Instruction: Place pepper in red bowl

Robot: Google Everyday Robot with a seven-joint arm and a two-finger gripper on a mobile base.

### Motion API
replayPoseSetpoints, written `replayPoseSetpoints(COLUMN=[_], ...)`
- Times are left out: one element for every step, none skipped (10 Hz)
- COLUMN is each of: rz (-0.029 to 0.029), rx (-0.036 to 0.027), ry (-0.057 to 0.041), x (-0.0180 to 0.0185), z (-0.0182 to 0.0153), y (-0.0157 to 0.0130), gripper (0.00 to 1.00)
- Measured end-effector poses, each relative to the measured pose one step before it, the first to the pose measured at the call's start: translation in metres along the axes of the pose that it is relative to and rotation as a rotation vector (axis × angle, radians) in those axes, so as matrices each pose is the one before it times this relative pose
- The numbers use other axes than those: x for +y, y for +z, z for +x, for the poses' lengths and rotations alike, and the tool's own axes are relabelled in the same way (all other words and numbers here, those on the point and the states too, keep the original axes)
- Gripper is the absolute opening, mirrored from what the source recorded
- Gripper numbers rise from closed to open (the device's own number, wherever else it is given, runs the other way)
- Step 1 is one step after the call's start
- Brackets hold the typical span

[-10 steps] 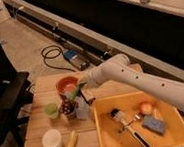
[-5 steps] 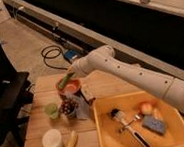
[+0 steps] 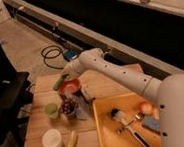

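We saw the gripper (image 3: 66, 79) opening to let go of the pepper (image 3: 60, 82), tilted just above the red bowl (image 3: 70, 87) near the table's (image 3: 40, 135) far edge.

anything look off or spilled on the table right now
Nothing stands out. The hand is letting go of the pepper, tilted over the rim of the red bowl. The green cup and white cup stand upright, and nothing looks spilled.
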Motion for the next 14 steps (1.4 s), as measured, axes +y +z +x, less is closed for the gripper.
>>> replayPoseSetpoints(rz=[-0.00953, -0.01172, -0.01203, -0.01311, -0.00605, -0.00453, -0.00407, -0.0042, -0.00274, -0.00279, 0.00026, 0.00328, 0.00528, 0.01125], rx=[0.01122, 0.00896, 0.00984, 0.00791, 0.00305, 0.00384, 0.00707, 0.00248, 0.00036, -0.00026, -0.00006, 0.00087, 0.00068, 0.00303], ry=[0.02927, 0.02226, 0.02291, 0.02043, 0.01054, 0.01165, 0.01556, 0.00315, -0.00368, -0.00535, -0.00607, -0.0104, -0.01214, -0.01189], x=[0.00326, 0.0066, 0.00788, 0.0068, 0.00272, 0.00464, 0.00662, 0.00334, 0.00097, 0.00248, 0.00158, -0.00012, -0.00239, -0.00484], z=[0.01531, 0.01152, 0.01121, 0.00813, 0.00103, 0.00316, 0.00525, -0.00113, -0.00275, -0.00419, -0.0033, -0.00407, -0.0048, -0.00337], y=[0.01069, 0.00568, 0.00307, 0.00369, 0.00128, -0.00106, -0.00365, -0.00254, -0.00129, -0.00307, -0.00379, -0.00659, -0.00806, -0.01119], gripper=[0.3, 0.32, 0.38, 0.5, 0.58, 0.63, 0.66, 0.66, 0.66, 0.66, 0.66, 0.66, 0.66, 0.66])
